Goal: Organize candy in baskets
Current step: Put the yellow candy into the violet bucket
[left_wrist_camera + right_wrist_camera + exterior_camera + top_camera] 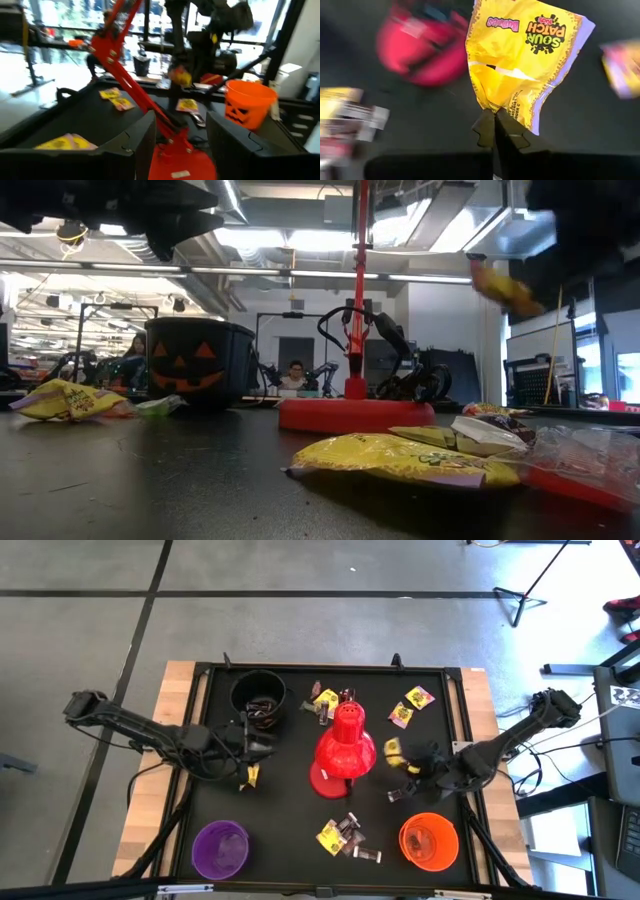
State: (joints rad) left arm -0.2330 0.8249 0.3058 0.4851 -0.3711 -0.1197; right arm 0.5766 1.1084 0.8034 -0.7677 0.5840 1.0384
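The left gripper (268, 743) waits beside the black bucket (257, 692), fingers spread and empty; the right gripper (404, 762) pinches a yellow candy (520, 55), lifted off the surface, seemingly bound for the orange bucket (429, 841)

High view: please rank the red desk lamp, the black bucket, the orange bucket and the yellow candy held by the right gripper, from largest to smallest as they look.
1. Red desk lamp.
2. Black bucket and orange bucket: alike, so no ranking.
3. Yellow candy in the right gripper.
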